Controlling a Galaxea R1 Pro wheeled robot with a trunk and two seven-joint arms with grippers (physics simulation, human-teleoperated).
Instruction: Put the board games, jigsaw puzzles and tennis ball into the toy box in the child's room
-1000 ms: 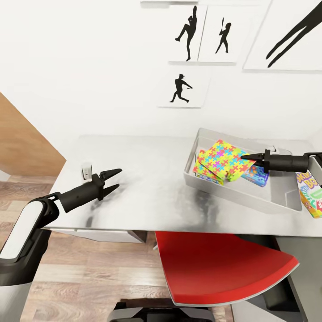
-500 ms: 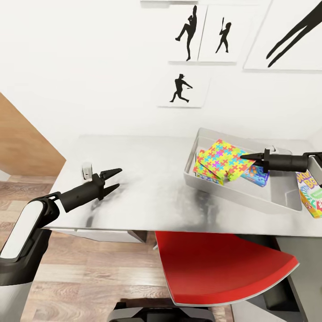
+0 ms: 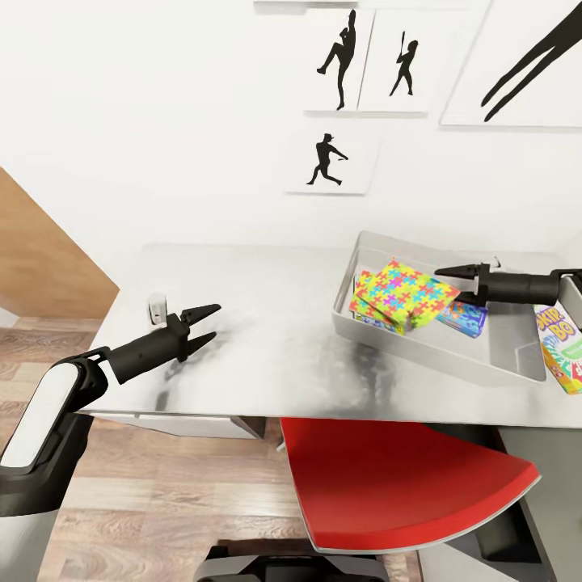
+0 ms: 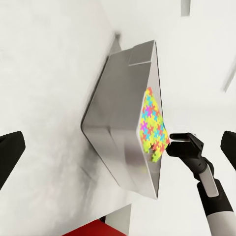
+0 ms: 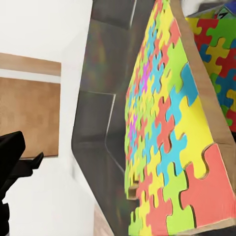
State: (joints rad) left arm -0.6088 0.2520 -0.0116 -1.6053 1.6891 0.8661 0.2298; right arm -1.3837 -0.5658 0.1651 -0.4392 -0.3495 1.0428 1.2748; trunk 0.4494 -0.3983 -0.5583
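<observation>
Puzzle lies in the toy box, just beside the open right tool. Lift that tool straight up, clear of the rim. Left tool hangs open over the surface.

A red chair with a curved seat stands tucked partly under the near edge of the counter, its grey rim catching light. Wood-plank floor shows below and to the left of it. A wooden panel slants along the left side against the white wall. On that wall hang white pictures with black silhouettes: a pitcher with a raised leg, a batter holding a bat upright, a swinging batter lower down, and a larger, cropped figure at the right.
</observation>
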